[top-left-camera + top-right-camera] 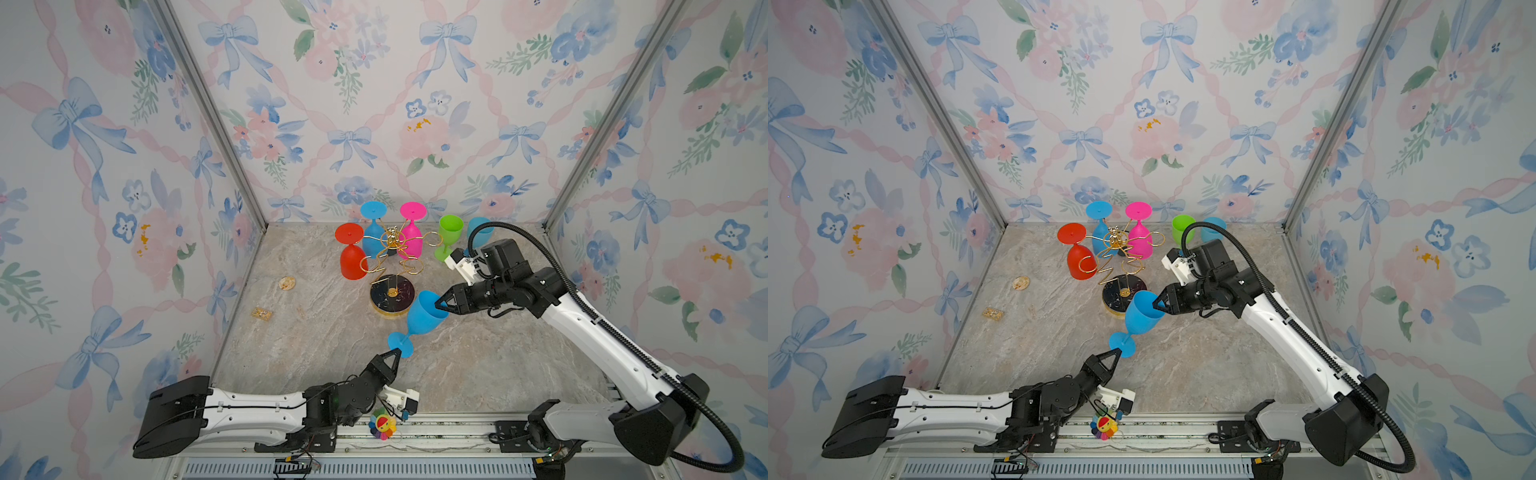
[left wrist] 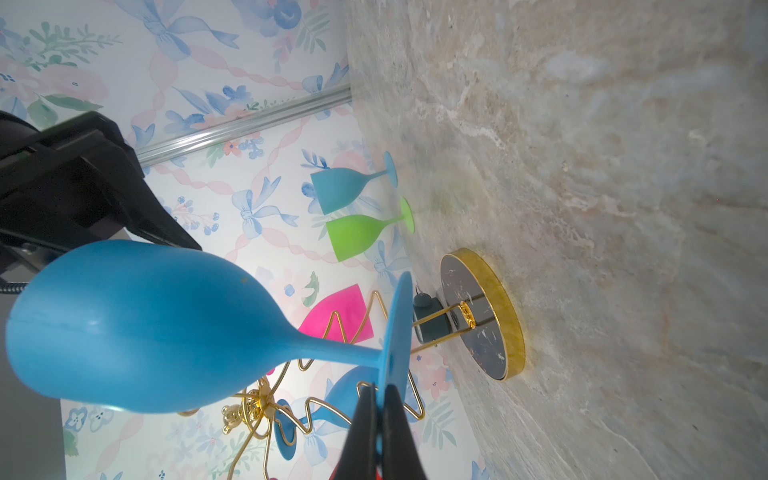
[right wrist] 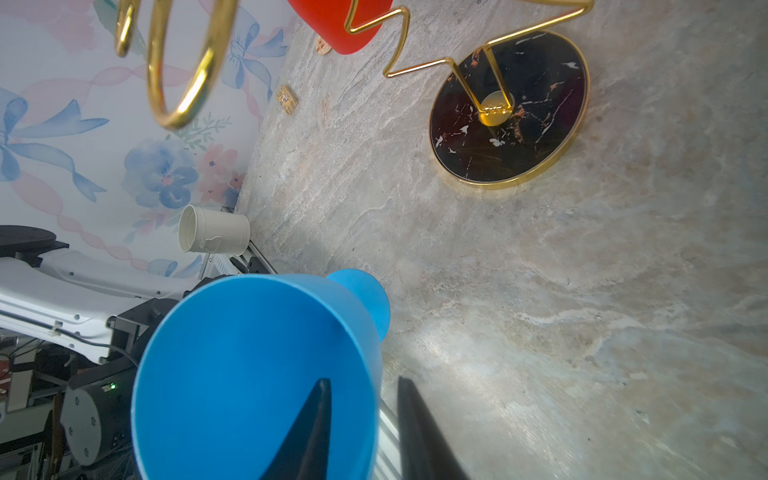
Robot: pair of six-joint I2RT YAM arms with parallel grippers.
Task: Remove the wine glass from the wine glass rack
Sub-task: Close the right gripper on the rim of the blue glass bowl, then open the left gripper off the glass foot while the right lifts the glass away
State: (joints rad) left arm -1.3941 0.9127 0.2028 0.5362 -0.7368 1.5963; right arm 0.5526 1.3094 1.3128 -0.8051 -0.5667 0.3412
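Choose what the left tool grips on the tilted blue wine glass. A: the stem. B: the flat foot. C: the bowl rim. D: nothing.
B: in the left wrist view, the left tool is shut on the foot's edge of the blue wine glass.

Six wine glasses [image 1: 424,318], one wine glass rack [image 1: 383,291], one white cup [image 3: 220,230], seemingly two small tabletop scraps [image 1: 286,283].

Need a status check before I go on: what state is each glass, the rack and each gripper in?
held blue glass: off the rack, lifted, bowl up.
left gripper: shut on its foot.
right gripper: open, straddling its rim.
rack: upright.
red glass: hanging inverted.
hanging blue glass: inverted.
pink glass: hanging inverted.
green glass: standing upright.
pale blue glass: standing upright.
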